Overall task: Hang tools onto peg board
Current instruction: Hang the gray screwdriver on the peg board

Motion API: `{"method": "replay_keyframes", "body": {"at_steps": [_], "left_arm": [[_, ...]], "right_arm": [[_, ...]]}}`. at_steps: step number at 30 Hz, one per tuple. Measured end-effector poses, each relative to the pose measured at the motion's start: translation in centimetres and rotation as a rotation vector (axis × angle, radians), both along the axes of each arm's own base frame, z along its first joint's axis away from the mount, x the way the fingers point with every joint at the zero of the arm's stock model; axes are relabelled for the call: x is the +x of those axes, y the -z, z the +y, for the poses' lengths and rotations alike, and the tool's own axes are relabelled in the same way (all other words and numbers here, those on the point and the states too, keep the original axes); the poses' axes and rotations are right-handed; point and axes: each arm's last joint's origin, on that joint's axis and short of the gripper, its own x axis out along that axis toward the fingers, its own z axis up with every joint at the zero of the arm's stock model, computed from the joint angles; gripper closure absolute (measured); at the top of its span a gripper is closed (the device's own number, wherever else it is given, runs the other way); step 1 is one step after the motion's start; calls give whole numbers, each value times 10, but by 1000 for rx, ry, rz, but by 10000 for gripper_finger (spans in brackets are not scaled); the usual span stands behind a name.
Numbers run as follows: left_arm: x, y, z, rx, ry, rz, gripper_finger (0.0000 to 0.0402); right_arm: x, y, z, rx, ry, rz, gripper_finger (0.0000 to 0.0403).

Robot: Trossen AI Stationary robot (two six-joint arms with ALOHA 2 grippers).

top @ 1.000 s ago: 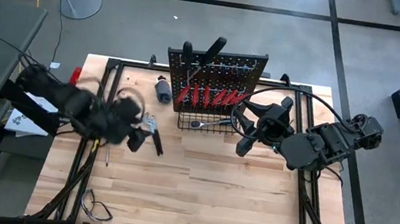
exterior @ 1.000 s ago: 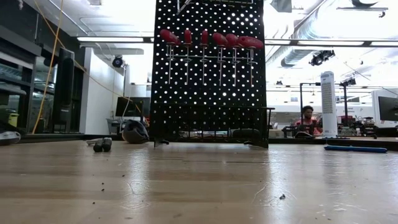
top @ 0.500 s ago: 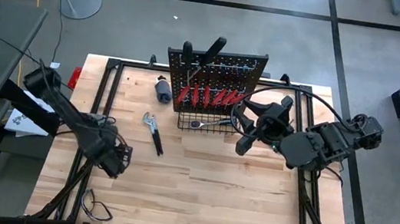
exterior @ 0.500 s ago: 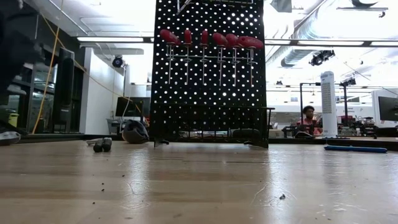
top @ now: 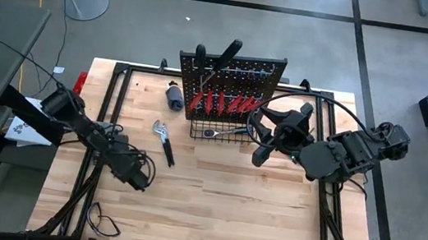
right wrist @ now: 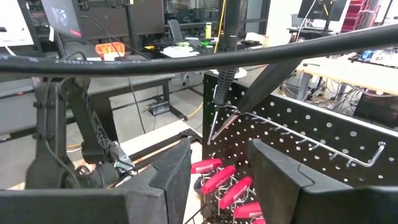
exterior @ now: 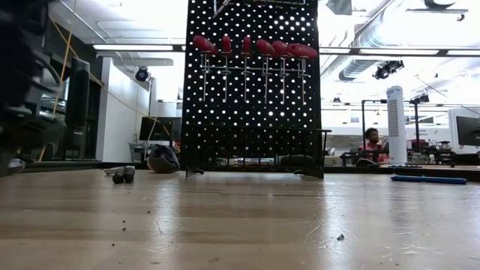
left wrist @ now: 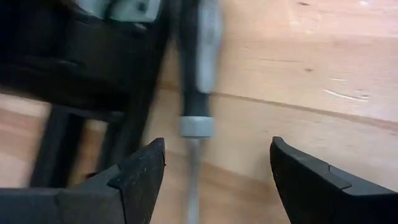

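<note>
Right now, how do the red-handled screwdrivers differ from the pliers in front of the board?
The red-handled screwdrivers hang on the peg board; the pliers lie flat on the table, left of the board. The screwdrivers are several, in one row; the pliers lie alone. The screwdrivers have red handles; the pliers have dark handles and a silvery head. Both are small hand tools.

Peg board (top: pixel 232 77) black w/ rows of small holes, light showing thru them in low view. Screwdrivers (top: pixel 220 102) hung on it: red handles, silver shafts. Basket (top: pixel 225 131) at its base black wire. Table (top: pixel 252 208) pale wood planks w/ darker grain streaks, black frame round edges. Pliers (top: pixel 163 140) on table: silver head, black grips. Screwdriver (left wrist: pixel 198 74) in left wrist view: black handle, grey collar + shaft. Both arms dark.
</note>
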Motion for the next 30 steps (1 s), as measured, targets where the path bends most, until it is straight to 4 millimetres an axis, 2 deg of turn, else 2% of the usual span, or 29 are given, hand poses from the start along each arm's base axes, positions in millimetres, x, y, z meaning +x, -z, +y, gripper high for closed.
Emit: {"method": "replay_keyframes", "body": {"at_steps": [7,11,20,25,30], "left_arm": [[3,27,14,104,-32,56,133],[-2,30,20,164,-19,105,133],[-7,40,26,262,37,65,133],[3,36,21,260,75,33,133],[27,30,5,235,122,-129,133]], "right_arm": [[1,0,1,52,-28,-24,252],[1,1,2,93,-52,-39,252],[2,-1,3,117,-88,-52,252],[2,-1,3,118,-92,-52,252],[2,-1,3,121,-91,-58,252]]}}
